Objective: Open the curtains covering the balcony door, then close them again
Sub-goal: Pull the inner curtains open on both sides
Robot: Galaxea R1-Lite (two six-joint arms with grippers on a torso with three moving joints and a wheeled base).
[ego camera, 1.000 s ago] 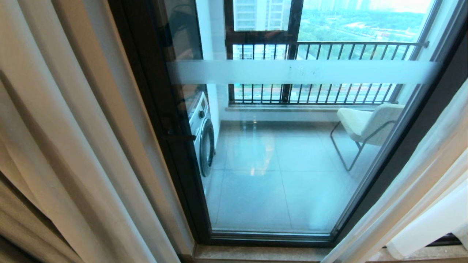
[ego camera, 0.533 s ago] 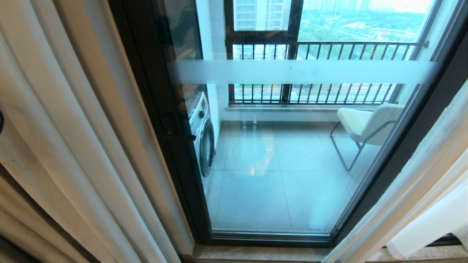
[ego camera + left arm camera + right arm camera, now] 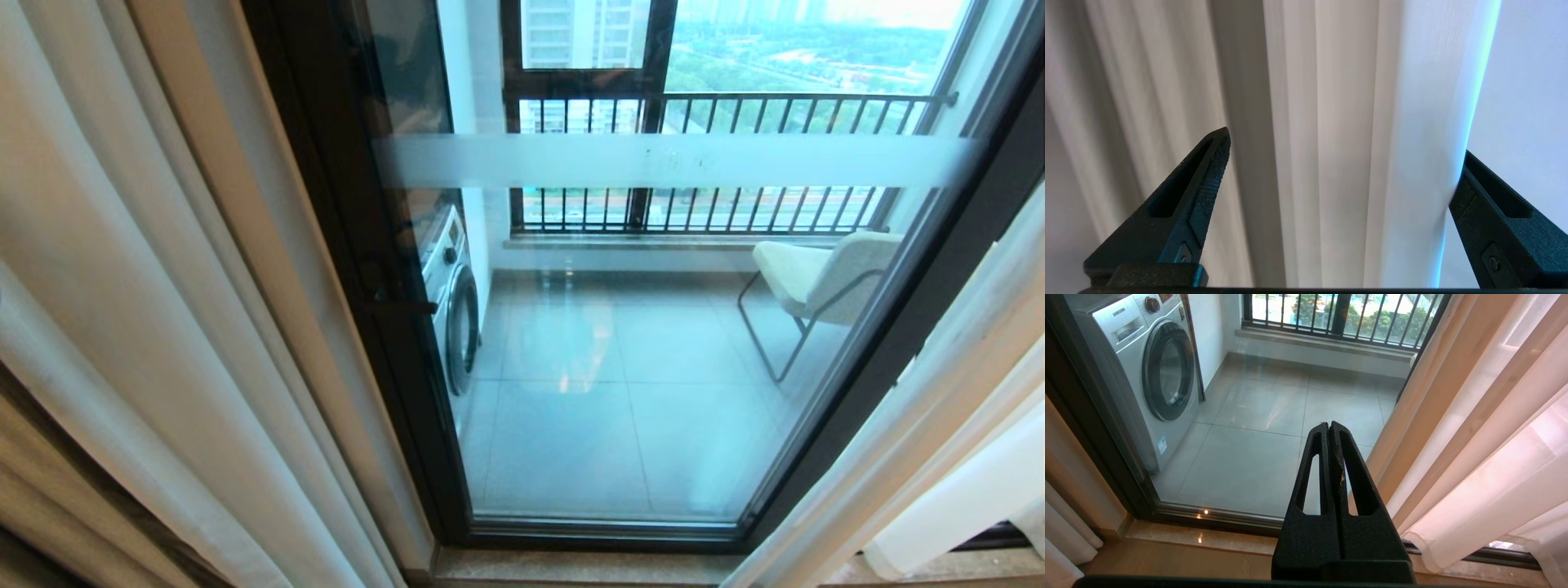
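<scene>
Left pincer point(image 3: 1339, 163) spread wide around curtains' point(image 3: 1355, 122) folds, one fingertip point(image 3: 1466, 192) touching fabric. Curtains drawn to both sides; balcony door point(image 3: 653, 327) uncovered between. Right pincer point(image 3: 1329, 428) closed, empty, facing door glass.

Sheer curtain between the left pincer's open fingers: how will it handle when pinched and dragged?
Sheer curtain hangs in soft folds: likely floppy, bunching rather than sliding as a sheet. See-through weave suggests it is light. Left pincer may grip several layers.
</scene>
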